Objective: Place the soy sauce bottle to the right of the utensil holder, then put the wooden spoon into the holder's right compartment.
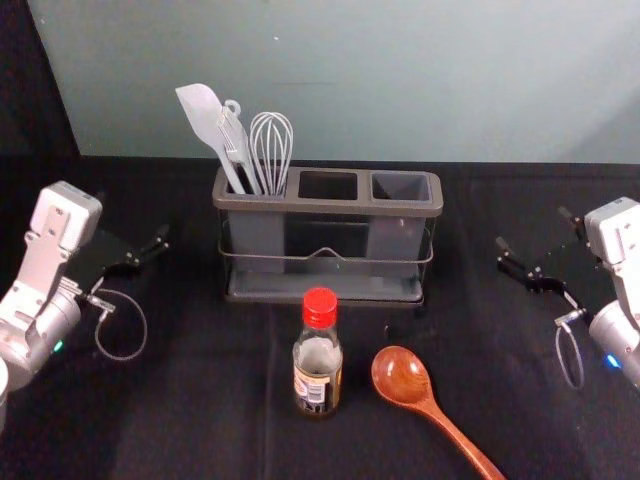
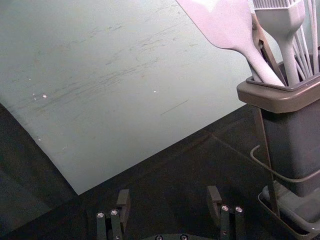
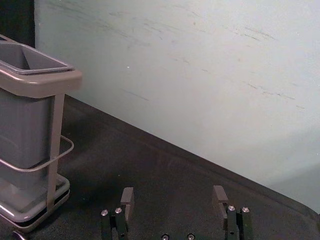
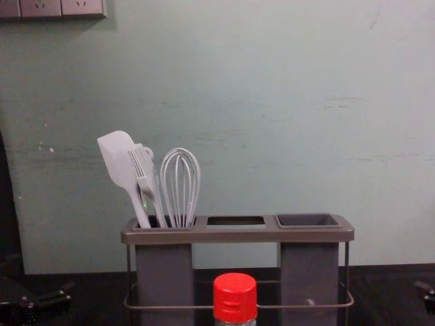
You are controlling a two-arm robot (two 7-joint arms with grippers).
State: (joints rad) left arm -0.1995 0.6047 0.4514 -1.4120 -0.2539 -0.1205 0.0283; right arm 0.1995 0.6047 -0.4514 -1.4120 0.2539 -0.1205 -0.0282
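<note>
My left gripper (image 1: 140, 228) is open left of the utensil holder (image 1: 325, 205), and my right gripper (image 1: 534, 228) is open to the holder's right; neither touches anything. The left wrist view shows the left gripper (image 2: 169, 197) with nothing between its fingers; the right wrist view shows the same for the right gripper (image 3: 173, 196). The soy sauce bottle (image 1: 318, 365), red-capped, stands upright in front of the holder's middle. To its right lies the wooden spoon (image 1: 402, 377), bowl toward the holder, handle toward the near right. The holder's right compartment (image 4: 308, 272) is empty.
A white spatula (image 1: 205, 118), a brush (image 1: 236, 145) and a whisk (image 1: 271, 150) stand in the holder's left compartment. Behind the black-covered table (image 1: 200, 400) rises a pale wall (image 1: 400, 90). Bare cloth lies between the holder and the right gripper.
</note>
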